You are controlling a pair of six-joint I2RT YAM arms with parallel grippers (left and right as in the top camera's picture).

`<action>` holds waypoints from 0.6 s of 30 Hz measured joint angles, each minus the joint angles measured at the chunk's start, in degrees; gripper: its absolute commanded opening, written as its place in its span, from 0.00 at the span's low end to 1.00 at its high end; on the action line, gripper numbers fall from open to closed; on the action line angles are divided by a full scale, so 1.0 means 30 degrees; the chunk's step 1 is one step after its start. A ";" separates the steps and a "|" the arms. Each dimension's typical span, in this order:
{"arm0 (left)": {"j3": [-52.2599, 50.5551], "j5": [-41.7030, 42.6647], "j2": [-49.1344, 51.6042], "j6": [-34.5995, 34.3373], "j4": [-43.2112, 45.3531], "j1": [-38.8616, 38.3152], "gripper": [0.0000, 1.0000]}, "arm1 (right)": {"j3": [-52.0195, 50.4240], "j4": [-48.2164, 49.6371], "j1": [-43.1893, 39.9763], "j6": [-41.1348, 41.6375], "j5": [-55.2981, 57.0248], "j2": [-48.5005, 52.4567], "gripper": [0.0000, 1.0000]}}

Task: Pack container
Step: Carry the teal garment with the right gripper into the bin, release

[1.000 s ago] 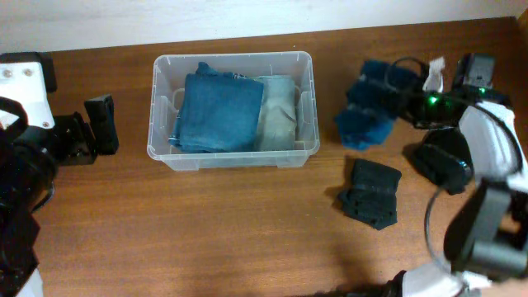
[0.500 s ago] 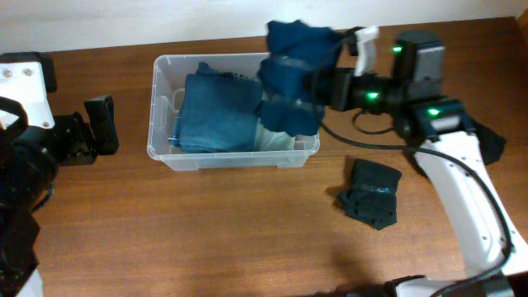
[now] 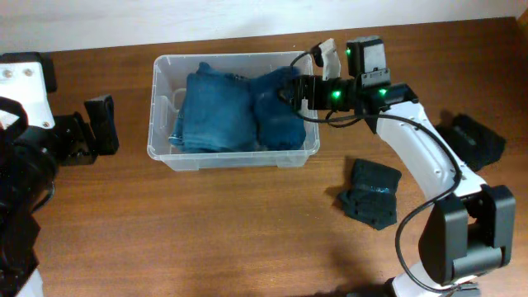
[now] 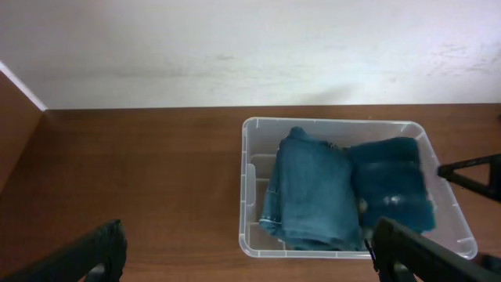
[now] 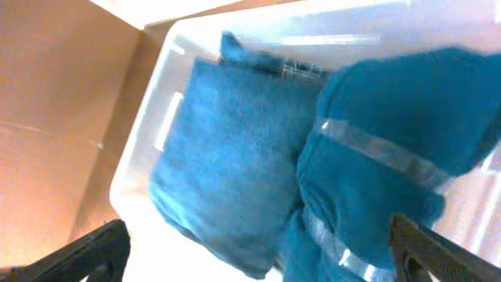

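Container (image 3: 232, 58) of clear plastic toward the back of the tabletop (image 3: 206, 223), holding a folded blue cloth (image 3: 216, 111) beside a darker blue cloth (image 3: 276, 111). Right pincer (image 3: 290, 92) over its right rim, spread wide, gripping nothing. Left pincer (image 3: 97, 124) well to its left, likewise wide and empty.

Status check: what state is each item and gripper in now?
Large clear plastic container: upright, no lid on, holds three cloths.
Lighter blue folded cloth: folded, in container's left half.
Dark teal cloth: rumpled, in container's right half.
Black folded cloth: on table, not packed.
Dark bundle: on table, far right.
Right gripper: open, over container's right end.
Left gripper: open, empty, left of container.
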 measured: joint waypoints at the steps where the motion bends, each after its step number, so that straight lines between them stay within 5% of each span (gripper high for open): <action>1: 0.0000 0.0000 0.0000 0.0000 0.0000 0.0000 0.99 | 0.0328 -0.0408 -0.0131 0.0022 0.0000 -0.0211 0.98; 11: 0.0000 0.0007 0.0000 0.0000 0.0000 0.0000 0.99 | 0.2382 -0.5493 -0.3825 0.0226 0.0379 -0.3694 0.98; 18: 0.0000 0.0007 0.0000 0.0000 0.0000 0.0000 0.99 | 0.2382 -0.9857 -1.0659 0.1173 0.2616 -0.2601 0.98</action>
